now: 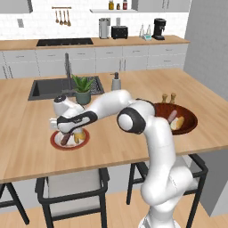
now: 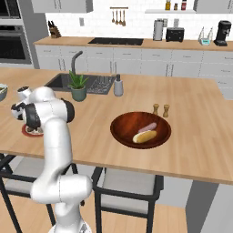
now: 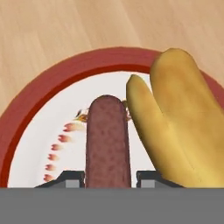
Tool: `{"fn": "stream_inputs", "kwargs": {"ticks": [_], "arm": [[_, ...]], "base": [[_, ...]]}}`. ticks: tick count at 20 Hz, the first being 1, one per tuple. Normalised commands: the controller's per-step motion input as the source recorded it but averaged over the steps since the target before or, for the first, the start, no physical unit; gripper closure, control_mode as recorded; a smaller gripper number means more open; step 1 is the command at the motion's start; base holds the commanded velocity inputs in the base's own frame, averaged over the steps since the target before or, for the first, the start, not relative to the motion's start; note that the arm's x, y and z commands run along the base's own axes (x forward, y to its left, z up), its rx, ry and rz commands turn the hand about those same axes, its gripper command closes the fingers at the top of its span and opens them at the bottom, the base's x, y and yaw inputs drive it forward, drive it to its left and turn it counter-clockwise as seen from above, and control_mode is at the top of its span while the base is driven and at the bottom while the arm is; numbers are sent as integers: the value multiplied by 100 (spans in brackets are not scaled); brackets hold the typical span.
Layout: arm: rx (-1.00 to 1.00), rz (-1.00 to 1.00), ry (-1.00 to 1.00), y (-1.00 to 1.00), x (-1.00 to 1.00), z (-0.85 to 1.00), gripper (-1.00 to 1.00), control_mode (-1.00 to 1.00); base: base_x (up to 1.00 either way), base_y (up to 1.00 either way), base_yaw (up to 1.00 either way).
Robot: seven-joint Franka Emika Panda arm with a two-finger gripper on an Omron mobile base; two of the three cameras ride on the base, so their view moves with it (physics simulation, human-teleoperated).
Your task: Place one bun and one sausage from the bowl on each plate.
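pincer (image 3: 108,178): fingertips flank sausage (image 3: 107,140) closely, grip or release unclear | sausage: on red-rimmed plate (image 3: 39,105), long axis runs straight away from pincer | bun (image 3: 175,118): just beside, roughly parallel, leaning slightly | bowl (image 1: 189,119): well apart on worktop (image 1: 26,133)

You are seeing the gripper (image 1: 71,133) hanging low over the plate (image 1: 57,141), sausage (image 1: 66,139) and bun (image 1: 79,136) lying there.

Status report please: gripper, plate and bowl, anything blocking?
Gripper low over red-rimmed plate, fingers either side of sausage; grip unclear. Bun beside it on plate. Bowl holds one bun, one sausage. Nothing blocking.
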Motion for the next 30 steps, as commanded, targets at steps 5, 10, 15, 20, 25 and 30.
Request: {"fn": "stream_inputs", "kwargs": {"ticks": [5,10,15,20,25,30], "arm": [[7,0,0,-24,-4,29,-100,-100],[16,0,0,-41,-54,100,-100,-100],[6,0,0,-100,-58,75,-100,-100],[0,0,0,-100,-28,27,-100,-100],[-1,-1,1,-100,-7,2,-100,-100],[-2,-2,2,-100,-7,0,-100,-100]], "base": [[0,0,0],[0,0,0],[0,0,0],[0,0,0],[0,0,0],[0,0,0]]}}
